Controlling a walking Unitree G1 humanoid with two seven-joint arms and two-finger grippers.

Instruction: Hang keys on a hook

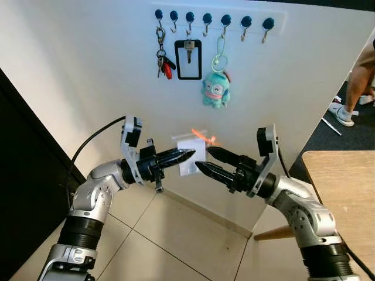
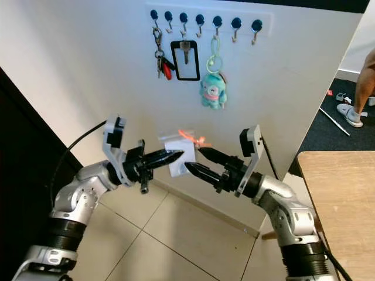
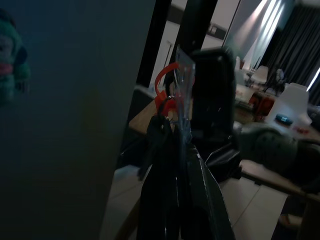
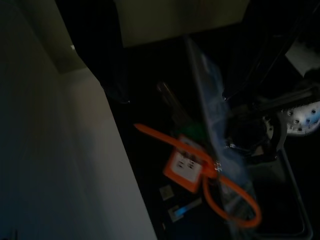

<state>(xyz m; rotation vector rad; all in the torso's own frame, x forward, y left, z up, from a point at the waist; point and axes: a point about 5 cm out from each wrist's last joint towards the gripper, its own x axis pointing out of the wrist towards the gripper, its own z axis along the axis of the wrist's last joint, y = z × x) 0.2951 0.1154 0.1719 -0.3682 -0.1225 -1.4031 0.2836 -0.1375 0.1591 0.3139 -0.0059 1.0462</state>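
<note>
Between the two grippers, out in front of the white wall (image 1: 88,70), hung a clear plastic tag pouch (image 1: 192,155) with an orange loop (image 1: 202,136) at its top, well below the row of hooks (image 1: 211,19). The left gripper (image 1: 188,154) had its black fingers pressed together on the pouch's edge; in the left wrist view the pouch (image 3: 182,95) and the orange loop (image 3: 165,82) stood up from between the closed fingertips, with a dark key (image 3: 155,142) hanging beside them. The right gripper (image 1: 202,159) faced it from the other side, its two fingers parted, their tips at the pouch and the loop but gripping nothing that could be made out. On the hooks hung a bunch of keys with a red fob (image 1: 163,61), a key in a black frame (image 1: 188,58) and a teal plush toy (image 1: 215,89). A wooden table (image 1: 345,199) stood at the right, and a person's leg and shoe (image 1: 347,105) showed beyond it.
</note>
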